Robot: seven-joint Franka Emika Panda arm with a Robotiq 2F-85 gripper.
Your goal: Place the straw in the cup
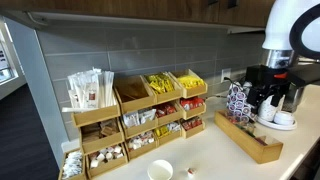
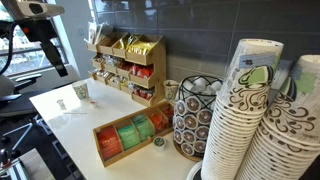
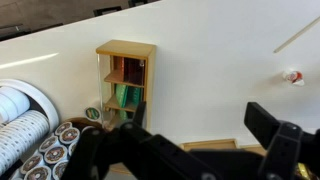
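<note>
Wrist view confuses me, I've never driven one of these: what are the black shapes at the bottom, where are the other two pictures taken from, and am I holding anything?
Those black shapes are the gripper, the two-fingered claw on the white robot arm; that camera rides on its wrist, looking at the white counter. The fingers stand apart, holding nothing. Beyond them lie the wooden box of packets and the thin pale straw. The other two pictures come from cameras standing off the robot. In an exterior view the small plain white cup stands on the counter.
</note>
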